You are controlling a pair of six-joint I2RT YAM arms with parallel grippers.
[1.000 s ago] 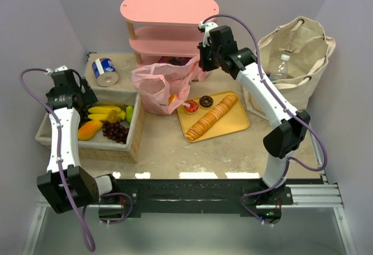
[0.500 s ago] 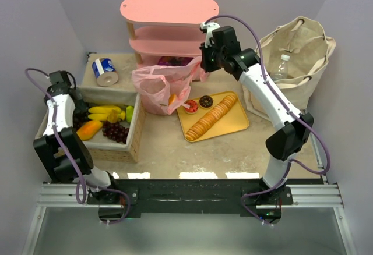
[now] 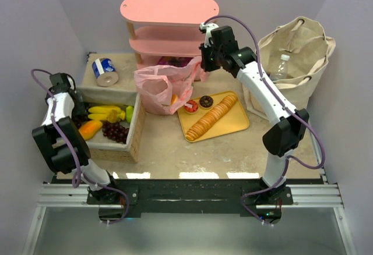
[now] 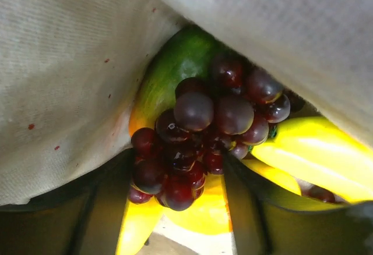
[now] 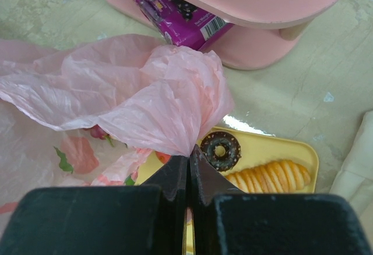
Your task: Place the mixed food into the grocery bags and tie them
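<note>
A bunch of dark red grapes (image 4: 192, 133) lies on yellow bananas (image 4: 315, 156) and a green-orange mango (image 4: 175, 63) in the cloth-lined woven basket (image 3: 111, 150). My left gripper (image 4: 178, 170) reaches down into the basket's left end, and its fingers (image 4: 102, 197) press on both sides of the bunch. My right gripper (image 5: 189, 156) is shut on a pinched fold of the pink plastic bag (image 5: 151, 92), holding its rim up near the shelf. That pink bag (image 3: 160, 86) holds some fruit. The beige canvas bag (image 3: 303, 45) stands at the right with a water bottle (image 3: 281, 66) inside.
A yellow tray (image 3: 233, 124) with two donuts and a sliced loaf lies mid-table. A pink shelf (image 3: 169, 7) stands at the back with a purple box (image 5: 175, 7) under it. A blue can (image 3: 105, 71) lies behind the basket.
My left arm has swung down into the basket's left end and its jaws have narrowed around the grapes. The right gripper keeps its hold on the pink bag.
</note>
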